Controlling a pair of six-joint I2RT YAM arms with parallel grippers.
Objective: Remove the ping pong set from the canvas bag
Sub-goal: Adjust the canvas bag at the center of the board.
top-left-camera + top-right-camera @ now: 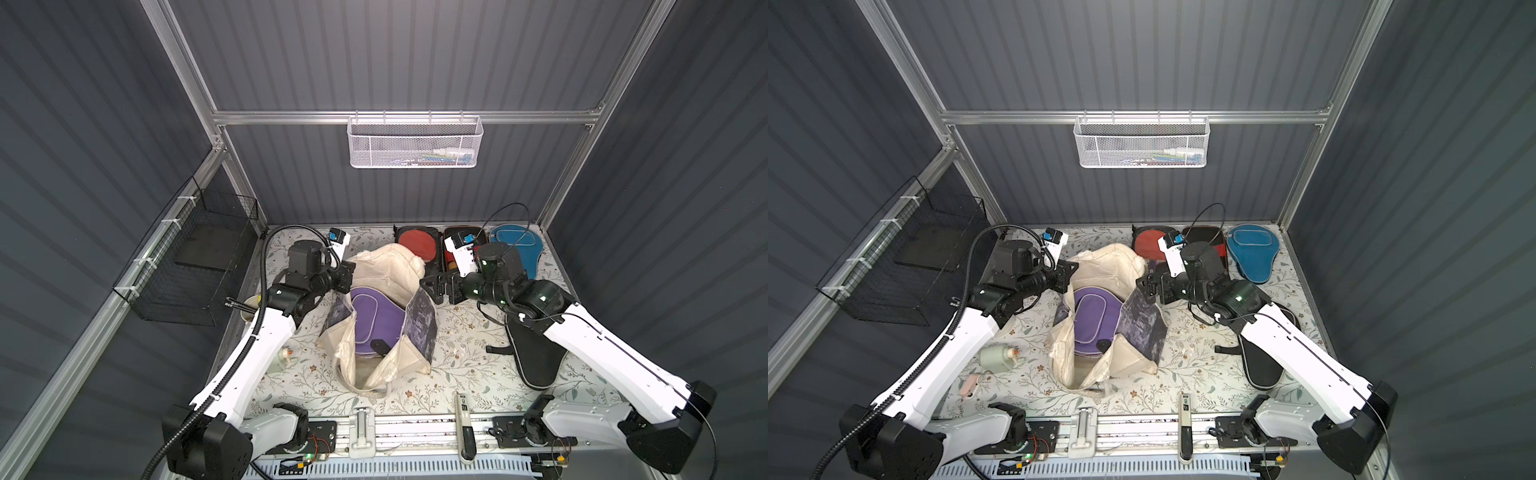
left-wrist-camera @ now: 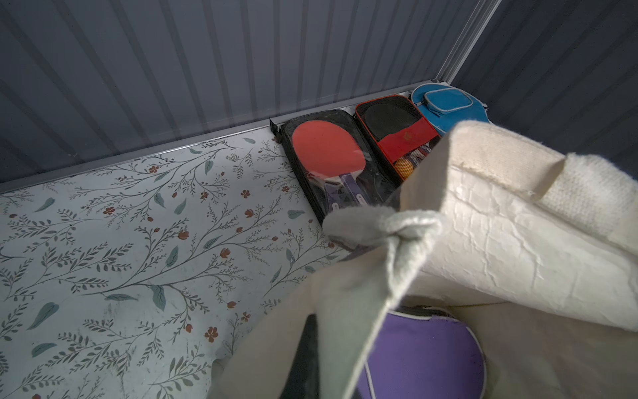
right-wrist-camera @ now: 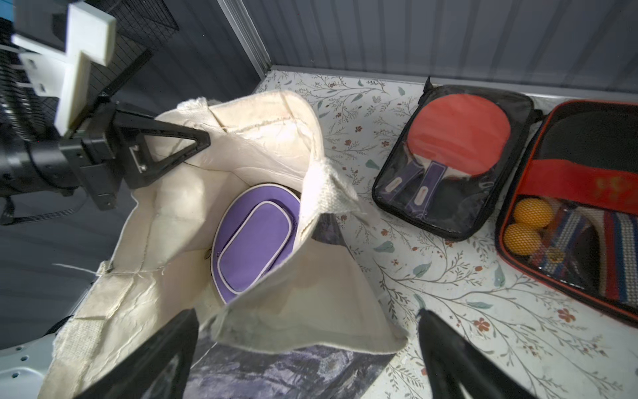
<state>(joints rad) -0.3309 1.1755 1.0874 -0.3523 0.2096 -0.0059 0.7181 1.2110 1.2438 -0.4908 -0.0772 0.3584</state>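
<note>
The cream canvas bag point(image 1: 399, 357) lies open mid-table in both top views, its dark printed side panel point(image 1: 1142, 328) facing right. A purple paddle cover point(image 1: 376, 320) with pale piping sits inside it point(image 3: 255, 241). My left gripper point(image 1: 347, 274) is shut on the bag's far left rim point(image 2: 379, 241) and holds it up. My right gripper point(image 3: 307, 345) stands open at the bag's far right corner point(image 1: 430, 286), and the rim shows between its fingers point(image 3: 165, 352). Outside the bag lie a clear case with red paddles point(image 1: 415, 245), a red-and-black case point(image 3: 580, 193), a blue cover point(image 1: 515, 249) and a black cover point(image 1: 536, 357).
The black cover lies partly under my right arm. A pale green bottle point(image 1: 996, 357) and a small pink item point(image 1: 971, 384) lie near my left arm. A black wire basket point(image 1: 195, 266) hangs on the left wall. A white mesh basket point(image 1: 415, 143) hangs on the back wall.
</note>
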